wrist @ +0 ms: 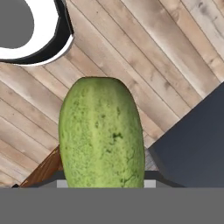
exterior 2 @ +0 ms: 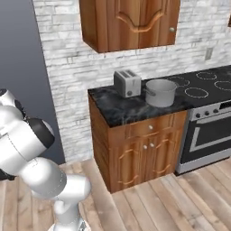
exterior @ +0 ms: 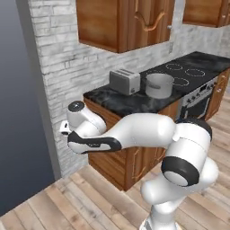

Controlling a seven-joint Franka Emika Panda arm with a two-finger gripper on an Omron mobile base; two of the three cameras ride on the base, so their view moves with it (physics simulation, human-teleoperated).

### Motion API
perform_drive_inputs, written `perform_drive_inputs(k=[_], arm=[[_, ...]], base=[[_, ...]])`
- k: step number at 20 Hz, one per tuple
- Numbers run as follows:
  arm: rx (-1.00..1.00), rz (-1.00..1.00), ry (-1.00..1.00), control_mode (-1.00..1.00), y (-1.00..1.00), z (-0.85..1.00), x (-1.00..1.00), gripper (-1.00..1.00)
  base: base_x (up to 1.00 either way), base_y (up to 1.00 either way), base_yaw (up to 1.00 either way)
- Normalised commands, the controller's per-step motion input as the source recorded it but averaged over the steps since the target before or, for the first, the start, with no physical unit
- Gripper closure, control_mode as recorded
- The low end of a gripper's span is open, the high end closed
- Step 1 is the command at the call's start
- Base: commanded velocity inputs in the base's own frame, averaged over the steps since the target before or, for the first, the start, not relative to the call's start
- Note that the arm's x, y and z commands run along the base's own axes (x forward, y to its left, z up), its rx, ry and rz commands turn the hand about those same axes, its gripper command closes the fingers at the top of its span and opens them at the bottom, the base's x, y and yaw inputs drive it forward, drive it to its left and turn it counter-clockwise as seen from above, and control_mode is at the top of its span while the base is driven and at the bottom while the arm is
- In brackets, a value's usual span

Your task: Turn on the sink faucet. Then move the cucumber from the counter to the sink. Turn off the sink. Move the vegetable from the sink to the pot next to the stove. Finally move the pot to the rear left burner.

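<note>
While tool apparently grips cucumber [wrist: 101,133] above wood floor [wrist: 144,48], pot [exterior: 159,85] sits beside toaster [exterior: 125,81].

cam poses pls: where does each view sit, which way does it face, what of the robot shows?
Left base view: behind-left, faces the silver-grey metal pot on the black marble counter; white arm crosses.
Right base view: behind-right, same counter; arm at left edge.
Hand view: on the end effector, faces the plank floor; yellowish-green cucumber held.
Shared: pot, boxy silver toaster.

Glossy white rounded arm [exterior: 148,130], dark joint rings, grey end caps
</note>
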Motion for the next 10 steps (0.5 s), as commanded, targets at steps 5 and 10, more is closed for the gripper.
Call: perform_drive_inputs(k=[5, 10], arm=[[0.0, 0.0, 0.0, 1.0, 0.0, 0.0, 0.0, 1.0], [0.0, 0.0, 0.0, 1.0, 0.0, 0.0, 0.0, 1.0]], base=[[0.73, -0.6, 0.39], [0.58, -0.63, 0.41]])
